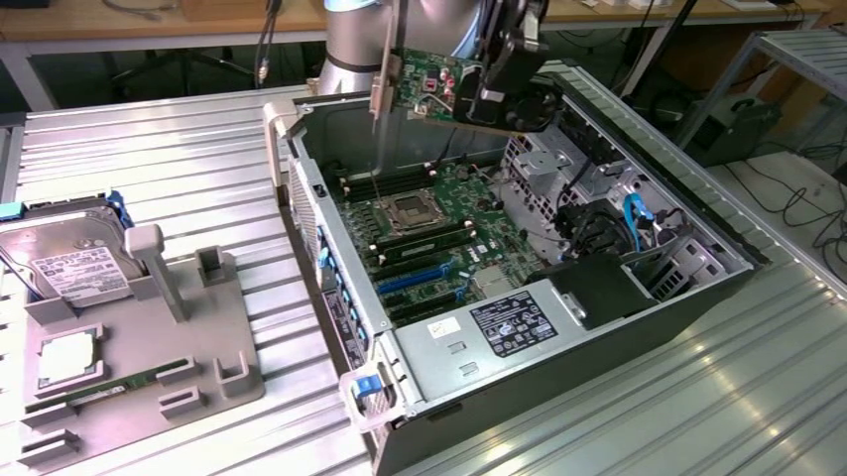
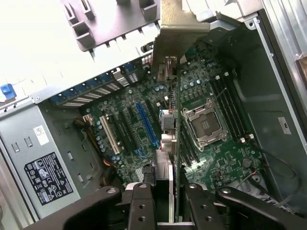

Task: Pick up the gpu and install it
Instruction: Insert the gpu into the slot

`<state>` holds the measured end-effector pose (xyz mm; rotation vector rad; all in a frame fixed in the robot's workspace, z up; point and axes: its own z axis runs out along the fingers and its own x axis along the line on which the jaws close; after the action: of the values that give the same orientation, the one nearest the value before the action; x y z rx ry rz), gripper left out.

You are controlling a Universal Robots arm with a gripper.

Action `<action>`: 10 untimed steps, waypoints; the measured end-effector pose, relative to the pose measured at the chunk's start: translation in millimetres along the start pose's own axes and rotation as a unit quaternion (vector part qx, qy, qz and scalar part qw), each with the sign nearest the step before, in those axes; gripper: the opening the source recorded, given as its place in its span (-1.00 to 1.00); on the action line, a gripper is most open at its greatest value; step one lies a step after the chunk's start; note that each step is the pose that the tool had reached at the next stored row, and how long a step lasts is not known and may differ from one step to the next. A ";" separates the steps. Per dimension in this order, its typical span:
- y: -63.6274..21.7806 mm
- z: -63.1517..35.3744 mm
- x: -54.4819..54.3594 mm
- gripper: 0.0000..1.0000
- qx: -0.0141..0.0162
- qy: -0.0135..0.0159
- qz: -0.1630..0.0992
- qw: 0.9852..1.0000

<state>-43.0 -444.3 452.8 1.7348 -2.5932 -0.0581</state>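
Observation:
The gpu [image 1: 426, 84], a green card with a silver end bracket [image 1: 385, 74], hangs upright in the air over the back of the open computer case [image 1: 307, 198]. My gripper [image 1: 501, 97] is shut on the card's end away from the bracket. In the wrist view the gpu [image 2: 177, 139] is edge-on between my black fingers [image 2: 142, 203], with its bracket [image 2: 168, 40] pointing away. Below it lie the motherboard [image 2: 225, 158], the empty CPU socket [image 2: 205, 125] and the blue expansion slot [image 2: 146, 125], well apart from the card.
Inside the case sit the power supply [image 1: 510, 325], a drive cage [image 1: 549, 169] and blue cables [image 1: 633, 223]. On the exterior view's left, a grey fixture [image 1: 198, 347] holds a hard drive [image 1: 73, 266], a memory stick [image 1: 109, 389] and a processor [image 1: 66, 355]. Ribbed metal table [image 1: 662, 397] all around.

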 end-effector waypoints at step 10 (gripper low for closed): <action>0.1 0.8 0.0 -0.44 0.003 0.001 -0.048 0.999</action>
<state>-43.1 -444.3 452.1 1.8593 -2.5106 -0.0493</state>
